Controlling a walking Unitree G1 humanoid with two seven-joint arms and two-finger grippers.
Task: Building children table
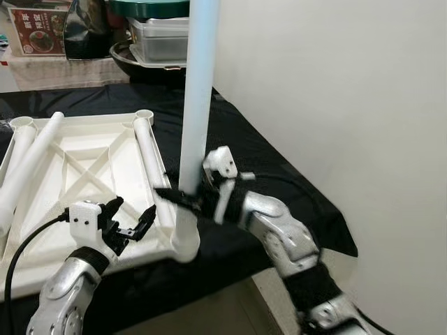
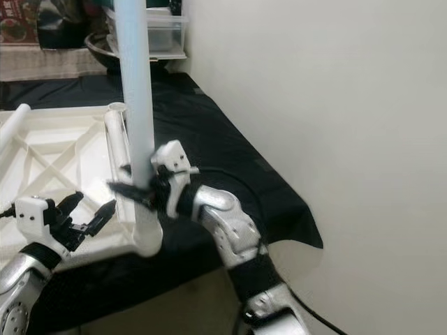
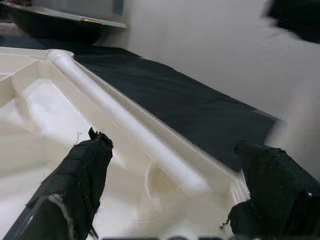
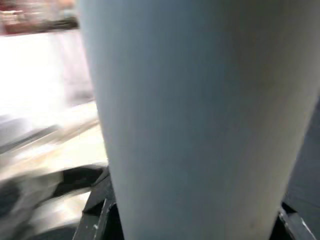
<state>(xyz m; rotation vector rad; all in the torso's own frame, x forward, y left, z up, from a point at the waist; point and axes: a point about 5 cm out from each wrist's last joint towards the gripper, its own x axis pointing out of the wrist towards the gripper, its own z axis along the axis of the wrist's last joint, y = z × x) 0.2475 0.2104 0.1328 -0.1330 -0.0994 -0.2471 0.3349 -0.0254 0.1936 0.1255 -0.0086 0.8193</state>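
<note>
A white plastic tabletop (image 1: 84,174) lies upside down on a black-draped surface, its ribbed underside facing up. A pale blue table leg (image 1: 197,91) stands upright in the near right corner socket (image 1: 183,234). My right gripper (image 1: 183,199) is shut on the leg just above the socket. Another leg (image 1: 147,157) lies flat along the tabletop's right edge, and two more legs (image 1: 28,164) rest at its left. My left gripper (image 1: 133,218) hovers open over the near edge, left of the socket, holding nothing.
A plain white wall (image 1: 335,105) rises close on the right. Behind the tabletop sit a dark pan (image 1: 136,59) with a clear lidded box (image 1: 160,38) and a printed packet (image 1: 38,31). The black cloth (image 1: 279,181) ends near the right arm.
</note>
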